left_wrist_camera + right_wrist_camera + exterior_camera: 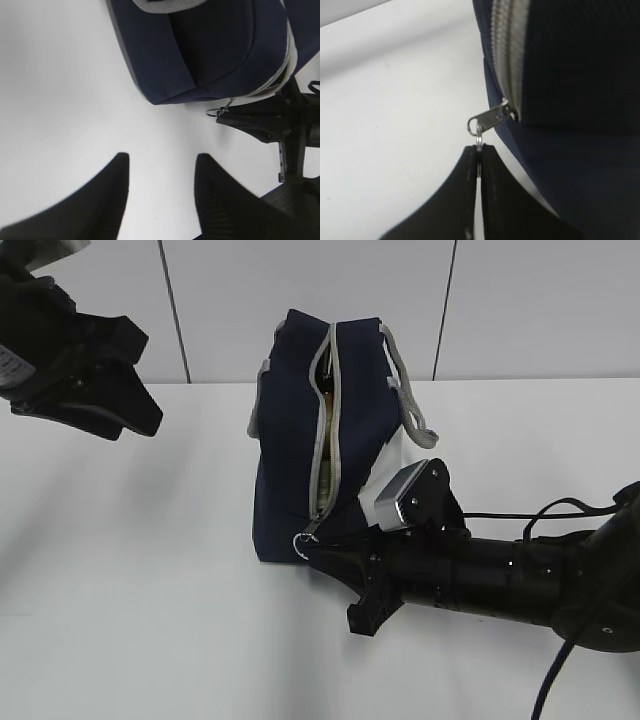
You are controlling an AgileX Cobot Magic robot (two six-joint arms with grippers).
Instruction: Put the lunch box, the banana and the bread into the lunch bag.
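The navy lunch bag (290, 440) stands on the white table with its grey zipper (331, 420) facing the camera, and the zipper track gapes slightly. A thin tan-brown sliver shows through the gap; I cannot tell what it is. The lunch box, the banana and the bread are otherwise hidden. My right gripper (479, 148) is shut on the zipper's ring pull (478, 135), low at the bag's front corner (303, 543). My left gripper (150, 380) hangs open and empty above the table, left of the bag; its fingers (120, 190) frame bare table.
The bag's grey handle (405, 400) droops over its right side. The right arm (480, 575) lies low across the table's front right, its cable trailing. White table (130, 570) spreads left of the bag, with a panelled wall behind.
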